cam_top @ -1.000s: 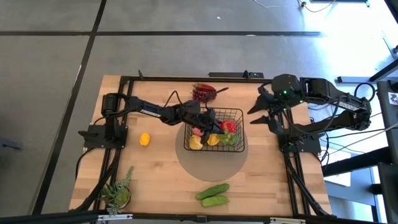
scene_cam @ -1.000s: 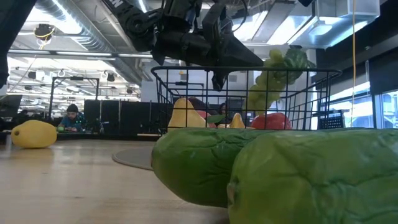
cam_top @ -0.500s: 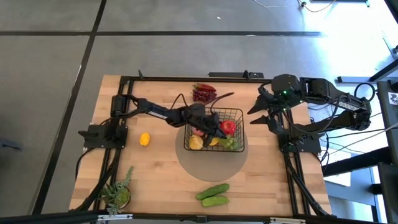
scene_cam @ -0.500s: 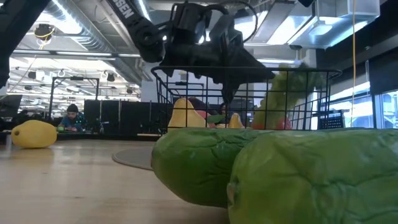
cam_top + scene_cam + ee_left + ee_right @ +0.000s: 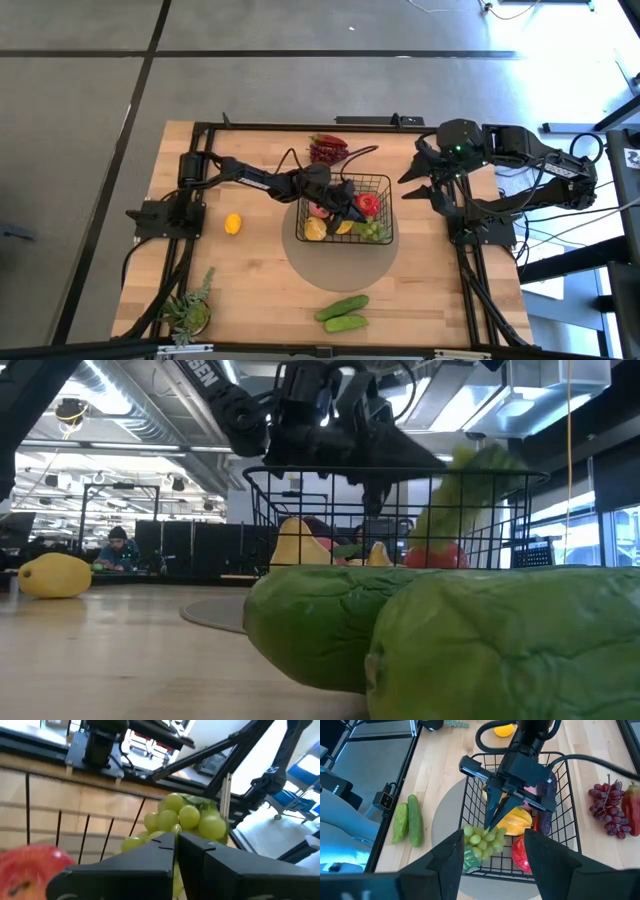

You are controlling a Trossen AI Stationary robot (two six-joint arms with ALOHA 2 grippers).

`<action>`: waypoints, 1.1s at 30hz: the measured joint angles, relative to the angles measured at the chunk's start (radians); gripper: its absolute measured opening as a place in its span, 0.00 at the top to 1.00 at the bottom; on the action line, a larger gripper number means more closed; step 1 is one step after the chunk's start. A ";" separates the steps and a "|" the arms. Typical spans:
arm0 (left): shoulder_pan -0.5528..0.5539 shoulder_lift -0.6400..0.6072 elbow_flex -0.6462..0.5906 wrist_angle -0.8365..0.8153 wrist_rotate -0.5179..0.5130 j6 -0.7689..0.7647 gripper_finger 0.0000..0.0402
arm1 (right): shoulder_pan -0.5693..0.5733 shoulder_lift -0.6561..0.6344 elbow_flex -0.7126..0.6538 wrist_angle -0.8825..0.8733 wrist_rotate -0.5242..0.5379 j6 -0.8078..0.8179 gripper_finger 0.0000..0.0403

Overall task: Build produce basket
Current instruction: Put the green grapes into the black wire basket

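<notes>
The black wire basket (image 5: 365, 178) stands on a grey round mat, holding a red apple (image 5: 368, 204), yellow fruit and green grapes (image 5: 373, 232). The grapes lean in its near right corner and stick up above the rim (image 5: 465, 490). My left gripper (image 5: 352, 216) reaches nearly level into the basket from the left, shut, its tips right at the grapes (image 5: 187, 817). My right gripper (image 5: 405, 185) hangs open and empty, high above the table's right side. A lemon (image 5: 232, 223), purple grapes (image 5: 325, 152) and two cucumbers (image 5: 343, 312) lie on the table outside the basket. My left gripper meets the side of the green bunch (image 5: 482, 834) with its shut fingertips (image 5: 489, 824), coming level from the table's left. Whether a stem is pinched between the tips I cannot tell; the fingers hide it. The bunch rests tilted on the other fruit, against the basket wall.
A red pepper (image 5: 328, 140) lies beside the purple grapes at the far edge. A small potted plant (image 5: 190, 312) stands at the near left corner. The cucumbers (image 5: 450, 640) fill the foreground of the low view. Bare wood lies left of the basket around the lemon (image 5: 55, 575).
My left gripper, still shut, has gone farther into the basket toward the table's right edge and a little down. The green grapes have shifted toward the basket's near right corner and tipped to the right. My right arm has kept still.
</notes>
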 joint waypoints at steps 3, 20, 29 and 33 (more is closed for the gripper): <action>0.000 0.012 0.008 0.001 0.003 0.013 1.00 | 0.000 0.000 0.000 0.000 0.000 0.000 0.51; 0.002 0.030 0.009 -0.033 -0.019 -0.009 1.00 | 0.000 0.000 0.000 0.004 0.002 0.000 0.51; 0.002 0.030 0.009 -0.036 -0.043 -0.010 1.00 | 0.000 0.000 0.000 0.004 0.002 0.000 0.51; 0.002 0.030 0.009 -0.056 -0.043 -0.009 0.99 | 0.000 0.000 0.000 0.004 0.002 0.000 0.51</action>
